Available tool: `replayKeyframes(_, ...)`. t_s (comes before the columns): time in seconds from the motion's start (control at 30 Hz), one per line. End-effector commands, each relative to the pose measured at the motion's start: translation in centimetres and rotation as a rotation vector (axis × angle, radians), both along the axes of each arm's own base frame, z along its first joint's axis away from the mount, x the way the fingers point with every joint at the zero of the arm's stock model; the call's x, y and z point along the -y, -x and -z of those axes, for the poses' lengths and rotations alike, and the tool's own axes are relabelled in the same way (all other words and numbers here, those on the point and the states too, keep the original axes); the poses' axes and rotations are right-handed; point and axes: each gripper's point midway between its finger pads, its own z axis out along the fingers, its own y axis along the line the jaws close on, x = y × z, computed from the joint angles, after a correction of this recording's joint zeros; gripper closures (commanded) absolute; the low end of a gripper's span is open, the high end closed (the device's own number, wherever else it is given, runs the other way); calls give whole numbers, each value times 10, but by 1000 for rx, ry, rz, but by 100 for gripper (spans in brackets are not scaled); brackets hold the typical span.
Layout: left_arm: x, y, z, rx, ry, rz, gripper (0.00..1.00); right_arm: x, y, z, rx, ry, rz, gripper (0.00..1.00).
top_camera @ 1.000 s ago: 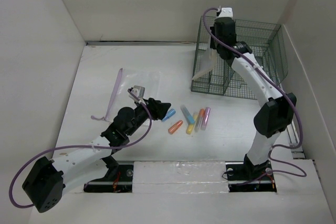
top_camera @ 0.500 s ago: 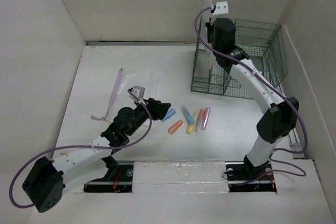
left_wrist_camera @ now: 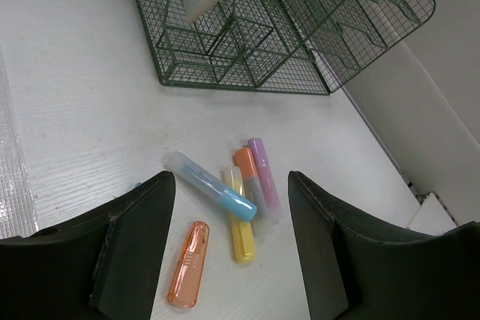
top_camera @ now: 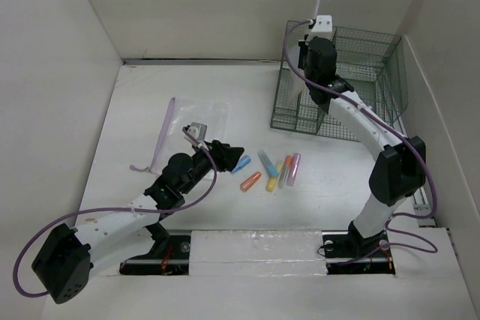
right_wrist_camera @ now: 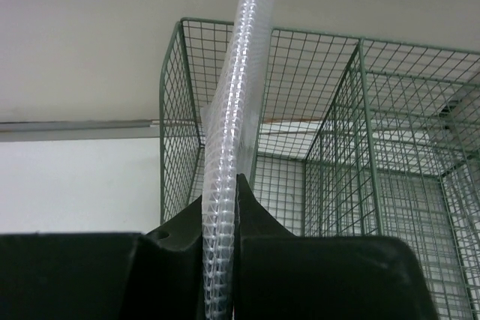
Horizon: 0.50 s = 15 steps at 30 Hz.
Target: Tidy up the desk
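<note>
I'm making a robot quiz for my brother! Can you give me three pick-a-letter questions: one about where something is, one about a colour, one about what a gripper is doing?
1. Where is the wire rack? A) near left corner B) far right of the desk C) on the wall
2. What colour is the rightmost pen? A) purple B) black C) brown
3. What is the right gripper doing? A) open, empty B) shut on a clear plastic sheet C) pressing the desk

Answers: B, the rack stands at the back right; A, the top view shows it purple; B, its fingers pinch the sheet.
</note>
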Motion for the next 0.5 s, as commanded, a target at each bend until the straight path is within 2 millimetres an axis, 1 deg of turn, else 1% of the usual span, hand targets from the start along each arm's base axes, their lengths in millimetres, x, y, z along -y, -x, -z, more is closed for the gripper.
replayKeyframes(0.0, 2, 1, -15, 45, 43, 8, 43, 0, 9, -33, 89, -113, -20, 100)
replayKeyframes(0.03, 2, 1, -14, 44, 42, 9, 43, 1, 12, -31, 79, -117, -19, 100)
replayKeyframes(0.07, 2, 2, -16, 49, 46, 9, 43, 2, 15, -34, 83, -124, -24, 100)
replayKeyframes(0.1, 2, 2, -15, 46, 44, 9, 43, 1, 17, -30, 73, -120, -28, 100)
replayKeyframes(0.13, 2, 2, -16, 46, 46, 9, 43, 2, 19, -31, 73, -122, -31, 100)
replayKeyframes(0.27, 2, 2, -17, 50, 49, 11, 43, 1, 22, -32, 50, -111, -46, 100)
replayKeyframes(0.4, 2, 2, -18, 52, 52, 11, 43, 2, 23, -26, 23, -89, -42, 100)
replayKeyframes(0.43, 2, 2, -18, 51, 51, 11, 43, 4, 25, -27, 25, -88, -35, 100)
replayKeyframes(0.47, 2, 2, -18, 51, 53, 11, 43, 5, 26, -22, 16, -81, -30, 100)
